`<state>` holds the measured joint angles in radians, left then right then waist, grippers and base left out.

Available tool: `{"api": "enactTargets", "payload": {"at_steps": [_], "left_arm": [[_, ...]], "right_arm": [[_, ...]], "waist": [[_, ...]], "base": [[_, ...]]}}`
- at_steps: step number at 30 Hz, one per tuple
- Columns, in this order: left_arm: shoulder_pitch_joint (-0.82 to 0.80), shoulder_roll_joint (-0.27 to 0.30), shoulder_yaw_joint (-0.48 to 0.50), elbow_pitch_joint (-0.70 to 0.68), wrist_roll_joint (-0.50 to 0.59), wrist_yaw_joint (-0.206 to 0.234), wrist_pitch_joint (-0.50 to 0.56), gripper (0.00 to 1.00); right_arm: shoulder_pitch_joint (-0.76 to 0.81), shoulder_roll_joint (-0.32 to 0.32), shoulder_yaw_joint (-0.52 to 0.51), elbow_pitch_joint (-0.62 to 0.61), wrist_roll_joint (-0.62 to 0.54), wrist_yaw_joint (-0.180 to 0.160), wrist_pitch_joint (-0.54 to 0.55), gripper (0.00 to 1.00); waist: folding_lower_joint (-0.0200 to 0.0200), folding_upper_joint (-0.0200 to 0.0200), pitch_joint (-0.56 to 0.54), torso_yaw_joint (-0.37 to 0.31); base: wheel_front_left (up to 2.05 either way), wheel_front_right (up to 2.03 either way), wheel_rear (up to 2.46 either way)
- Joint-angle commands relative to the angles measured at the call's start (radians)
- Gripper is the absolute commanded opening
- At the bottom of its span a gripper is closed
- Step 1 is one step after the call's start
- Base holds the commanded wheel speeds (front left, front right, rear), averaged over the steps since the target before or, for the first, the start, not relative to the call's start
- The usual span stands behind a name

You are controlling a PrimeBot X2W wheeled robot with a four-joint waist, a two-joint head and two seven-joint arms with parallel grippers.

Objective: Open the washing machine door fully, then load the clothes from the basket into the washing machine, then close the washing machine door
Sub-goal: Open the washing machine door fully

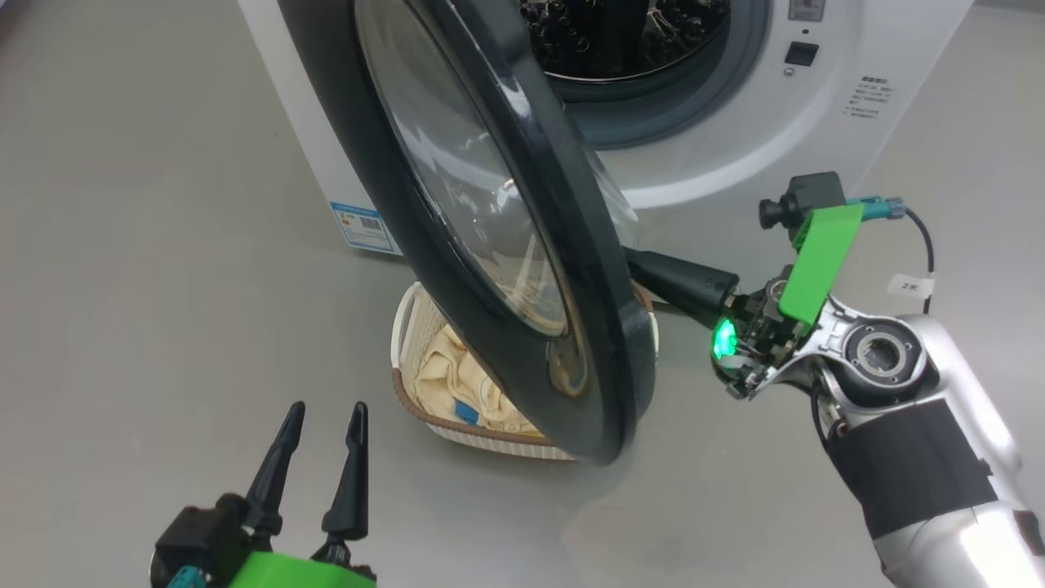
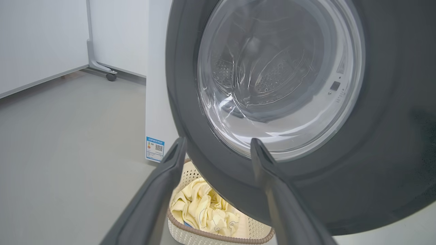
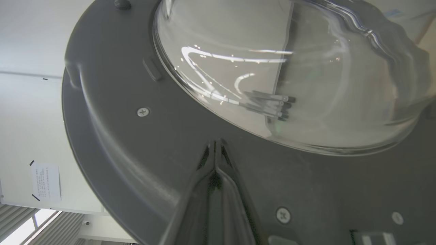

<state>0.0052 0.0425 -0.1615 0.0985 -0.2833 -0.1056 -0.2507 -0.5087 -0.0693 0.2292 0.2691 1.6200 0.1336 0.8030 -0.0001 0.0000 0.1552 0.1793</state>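
Washing machine door (image 1: 490, 229), glossy black rim, bulging glass; right hand (image 3: 215, 144) clenched, left hand (image 1: 328, 410) released.

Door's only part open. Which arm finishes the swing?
Right, probably: the right gripper, shut, seems to press the inner face of the washing machine door. The left gripper hangs open on the outer side, by the basket.

light: bright, even | glare: washing machine door (image 3: 211, 58) glass | edges: distorted

grey floor (image 1: 147, 245) carries white washing machine (image 1: 718, 139); cream basket (image 1: 424, 408) of clothes (image 1: 445, 380) just before it.
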Motion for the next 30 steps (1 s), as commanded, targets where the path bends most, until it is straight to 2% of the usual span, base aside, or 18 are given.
{"api": "enactTargets", "payload": {"at_steps": [1, 15, 30], "left_arm": [[-0.024, 0.008, 0.028, -0.028, -0.007, -0.003, -0.011, 1.0], [-0.014, 0.008, 0.016, -0.024, -0.022, -0.005, -0.011, 1.0], [0.004, 0.008, 0.018, -0.024, -0.025, -0.004, -0.011, 1.0]], "right_arm": [[-0.015, 0.019, 0.037, -0.047, 0.01, -0.003, -0.018, 0.0], [-0.004, 0.019, 0.239, -0.062, 0.099, -0.003, -0.15, 0.0], [0.0, 0.019, 0.367, -0.066, 0.152, -0.003, -0.234, 0.0]], "waist": [[0.0001, 0.0, -0.002, 0.008], [0.0001, 0.0, -0.037, 0.077], [0.0001, 0.0, -0.065, 0.089]], "base": [[0.0, 0.0, 0.0], [0.0, 0.0, 0.0], [0.0, 0.0, 0.0]]}}
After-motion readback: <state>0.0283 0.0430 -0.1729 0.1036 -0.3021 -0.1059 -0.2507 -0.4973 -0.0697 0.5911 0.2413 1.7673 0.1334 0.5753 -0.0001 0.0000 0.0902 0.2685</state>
